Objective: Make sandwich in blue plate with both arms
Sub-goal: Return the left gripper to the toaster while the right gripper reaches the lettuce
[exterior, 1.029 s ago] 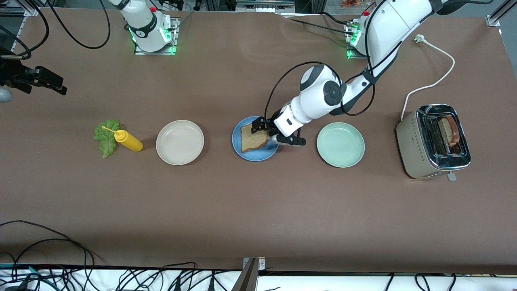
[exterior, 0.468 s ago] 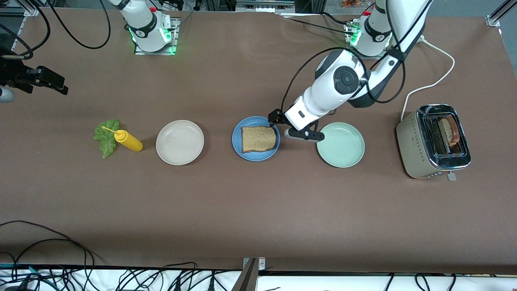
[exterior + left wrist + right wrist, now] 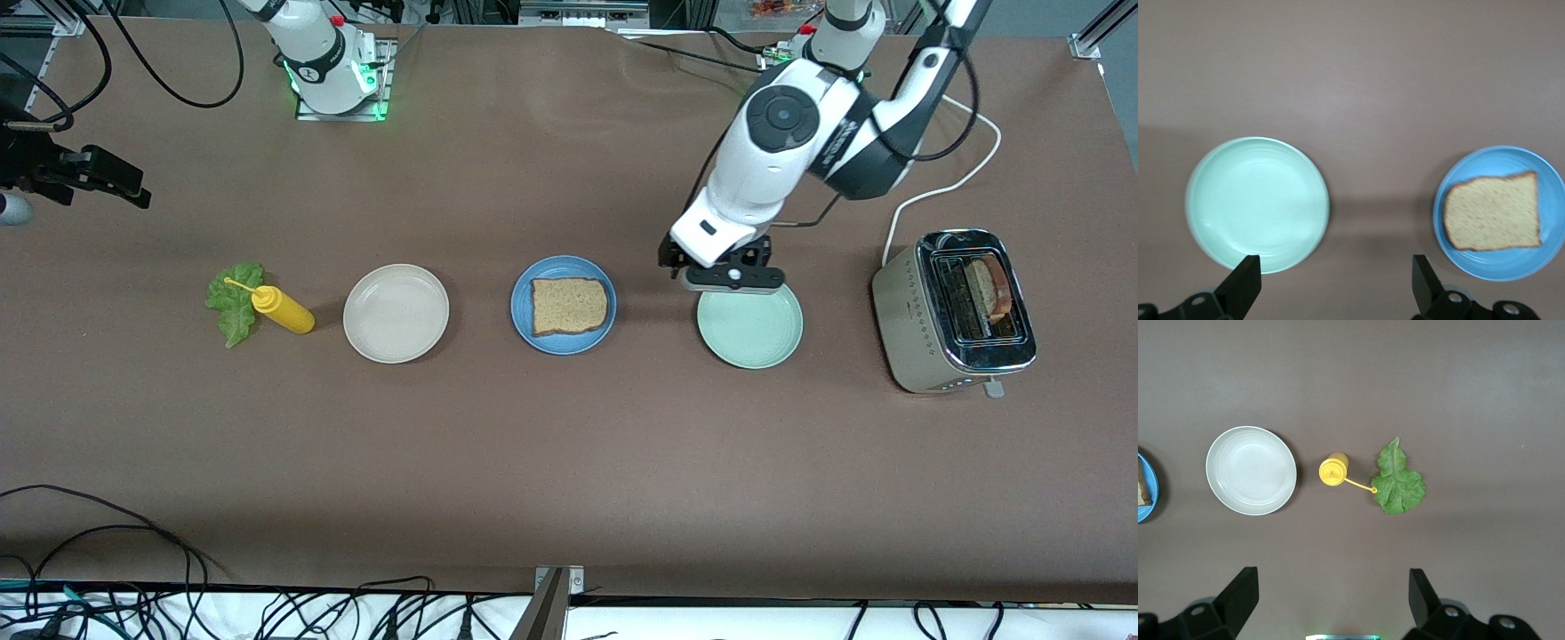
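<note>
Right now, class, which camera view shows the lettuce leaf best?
The right wrist view: the lettuce leaf lies whole and unobstructed beside the yellow bottle, with only the thin nozzle tip reaching its edge. In the front view the lettuce leaf is smaller and partly covered by the bottle. The left wrist view does not show it.

A row of things runs along the brown table [image 3: 569,444]. At the right arm's end lies a ruffled green lettuce leaf [image 3: 233,302], with a yellow squeeze bottle [image 3: 282,310] touching it. Next comes a round cream-white plate [image 3: 396,313], then the round blue plate [image 3: 564,305] with one square slice of tan speckled bread [image 3: 569,307] lying flat on it, then a round pale green plate [image 3: 749,324]. A silver toaster [image 3: 953,310] stands at the left arm's end, a slice of bread [image 3: 989,290] upright in its slot.
</note>
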Controlling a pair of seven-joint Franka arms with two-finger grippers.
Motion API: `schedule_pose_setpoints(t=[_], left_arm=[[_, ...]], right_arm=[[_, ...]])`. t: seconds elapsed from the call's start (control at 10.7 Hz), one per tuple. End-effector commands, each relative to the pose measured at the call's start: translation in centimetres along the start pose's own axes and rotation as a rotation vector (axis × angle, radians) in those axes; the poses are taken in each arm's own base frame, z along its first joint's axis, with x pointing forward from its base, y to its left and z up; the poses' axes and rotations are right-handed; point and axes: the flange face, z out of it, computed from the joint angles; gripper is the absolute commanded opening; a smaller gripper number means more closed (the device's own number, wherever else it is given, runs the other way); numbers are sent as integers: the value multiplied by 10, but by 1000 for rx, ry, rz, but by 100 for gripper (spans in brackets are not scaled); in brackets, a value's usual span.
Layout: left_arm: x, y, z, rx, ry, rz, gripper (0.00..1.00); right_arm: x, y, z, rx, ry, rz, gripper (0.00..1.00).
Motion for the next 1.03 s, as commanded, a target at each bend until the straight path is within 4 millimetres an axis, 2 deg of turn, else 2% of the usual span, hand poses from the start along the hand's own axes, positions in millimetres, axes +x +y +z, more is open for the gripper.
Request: schedule_pose_setpoints(t=[0.0,0.19,0.37,0.56,0.65,0.75,0.94], left_arm=[[8,-50,-30,87,29,-27,100],[15,-92,-48,127,14,-13,100],[26,-133,-53,137,0,7,100],[28,-175,-75,91,-11,19,100],[28,-208,-84,50,-32,9,100],[28,-232,-92,48,-32,48,100],[26,-282,-102,51,-32,7,100]], right_arm=[[2,-8,4,-5,-26,-15,100],[2,-2,6,2,-37,-17,100],[5,-4,7,-6,-34,-23,100],[3,-6,5,-1,-43,-32,100],[1,-2,9,6,-72,-33,100],[5,2,20,9,-102,-60,100],[12,5,33,4,-124,-68,100]])
